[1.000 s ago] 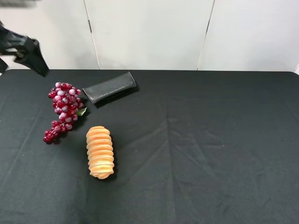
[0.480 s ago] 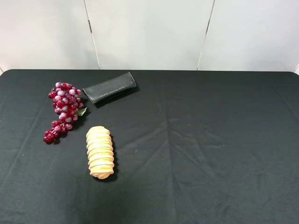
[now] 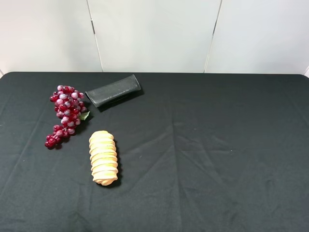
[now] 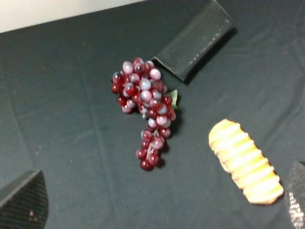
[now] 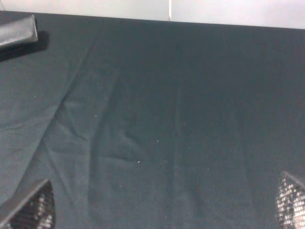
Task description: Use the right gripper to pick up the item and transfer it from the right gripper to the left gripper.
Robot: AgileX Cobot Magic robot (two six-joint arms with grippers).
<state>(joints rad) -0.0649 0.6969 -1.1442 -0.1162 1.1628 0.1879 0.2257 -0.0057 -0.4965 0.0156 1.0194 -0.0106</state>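
Note:
The bunch of dark-red grapes (image 3: 65, 113) with one green leaf lies on the black cloth at the left, untouched. It also shows in the left wrist view (image 4: 145, 107). Neither arm shows in the exterior high view. My left gripper (image 4: 159, 200) is open and empty, its fingertips (image 4: 24, 200) wide apart and away from the grapes. My right gripper (image 5: 159, 202) is open and empty over bare cloth, with only its fingertips (image 5: 290, 200) showing. The grapes are out of the right wrist view.
A flat black pouch (image 3: 113, 90) lies just behind and to the right of the grapes. A ridged tan bread roll (image 3: 103, 157) lies in front of them. The black cloth (image 3: 217, 145) covers the table; a white wall stands behind.
The left arm, seen at the far upper left one second ago, has left the exterior high view. The grapes, pouch and bread roll have not moved.

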